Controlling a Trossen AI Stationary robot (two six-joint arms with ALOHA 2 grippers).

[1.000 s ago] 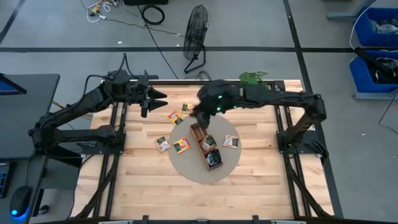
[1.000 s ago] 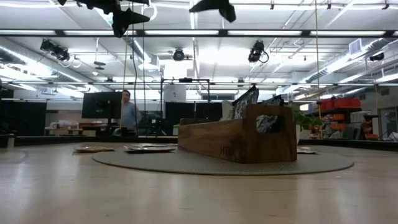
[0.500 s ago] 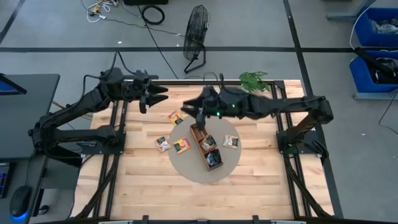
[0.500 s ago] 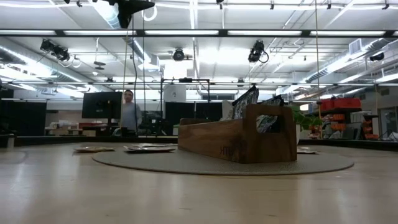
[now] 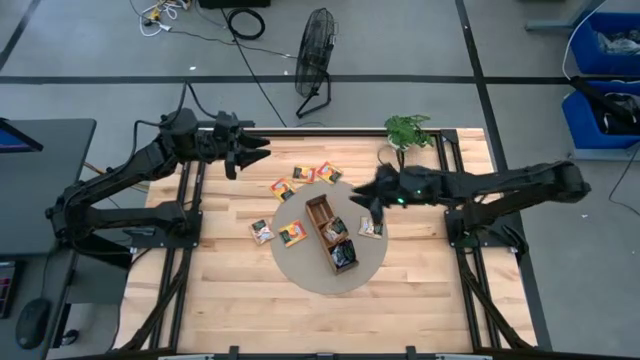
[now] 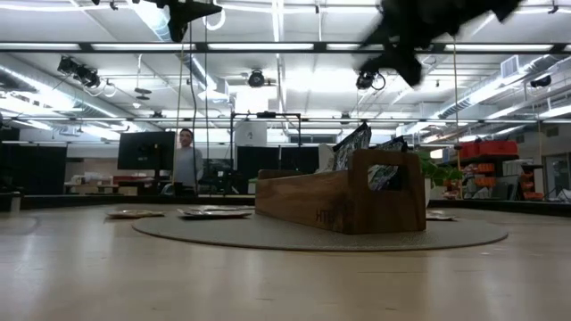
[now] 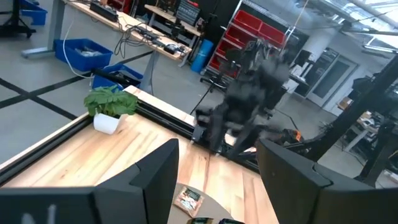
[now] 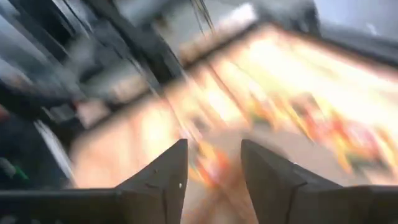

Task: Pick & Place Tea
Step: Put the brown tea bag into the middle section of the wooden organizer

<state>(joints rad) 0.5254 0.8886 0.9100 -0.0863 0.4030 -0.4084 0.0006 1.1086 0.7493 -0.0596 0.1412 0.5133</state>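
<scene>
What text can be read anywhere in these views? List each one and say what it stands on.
No text here can be read with certainty.
Wooden tray: lettering on its side in the low view, too dark to read.
Tea sachets: printed fronts, too small to read in the high view.
Tea sachet in the left wrist view: print too small to read.
Right wrist view: too blurred for any text.
</scene>
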